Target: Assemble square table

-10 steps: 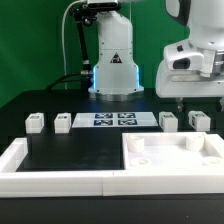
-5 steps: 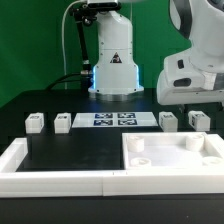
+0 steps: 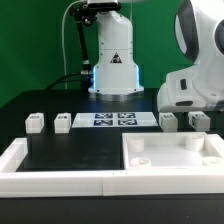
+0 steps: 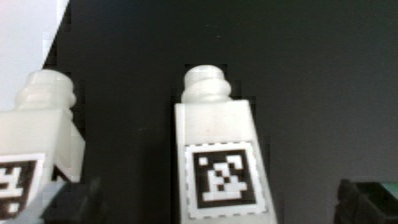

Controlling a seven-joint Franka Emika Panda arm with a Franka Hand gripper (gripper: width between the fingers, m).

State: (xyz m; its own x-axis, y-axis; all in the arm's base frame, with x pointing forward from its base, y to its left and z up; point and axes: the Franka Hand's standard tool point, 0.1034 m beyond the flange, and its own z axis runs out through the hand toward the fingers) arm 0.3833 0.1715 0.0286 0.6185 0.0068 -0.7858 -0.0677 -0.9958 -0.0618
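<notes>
Black tabletop [image 4: 302,60], gripper [image 4: 214,203] spread wide, empty, straddling one tagged white leg [image 4: 217,130], second leg [image 4: 45,130] just beside.

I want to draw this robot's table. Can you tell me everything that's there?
legs: four, white with black tags, in a row on the table; two on the exterior view's left of the marker board, two on its right
top: one, white, at the front on the exterior view's right
marker board: one, white with black tags, in the middle of the row of legs
rim bars: white, along the front and the exterior view's left edge
table: one, black
arm: one, white, base at the back, hand above the legs on the exterior view's right
gripper: one, dark fingers, open, one on either side of a leg
</notes>
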